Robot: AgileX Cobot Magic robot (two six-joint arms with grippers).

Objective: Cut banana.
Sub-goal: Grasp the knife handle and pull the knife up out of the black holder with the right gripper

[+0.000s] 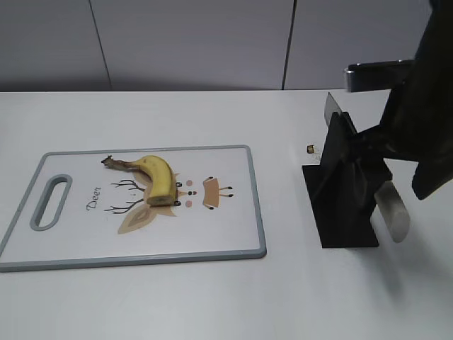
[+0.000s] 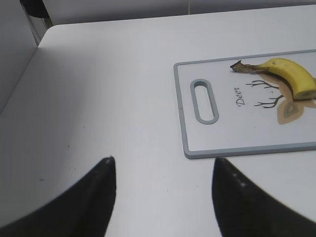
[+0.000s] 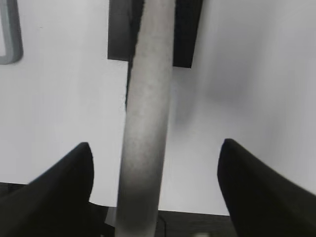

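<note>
A yellow banana (image 1: 159, 177) with one cut end lies on the white, grey-rimmed cutting board (image 1: 241, 212). It also shows in the left wrist view (image 2: 291, 74) on the board (image 2: 237, 133). A knife with a grey handle (image 1: 393, 209) rests in a black stand (image 1: 343, 184). My right gripper (image 1: 421, 177) is open, its jaws (image 3: 155, 148) to either side of the handle (image 3: 148, 123) without touching it. My left gripper (image 2: 163, 165) is open and empty over bare table, left of the board; it is out of the exterior view.
A small brown bit (image 1: 311, 149) lies on the table behind the stand. The stand's base (image 3: 121, 34) and a corner of the board (image 3: 10, 34) show in the right wrist view. A grey wall runs behind the table.
</note>
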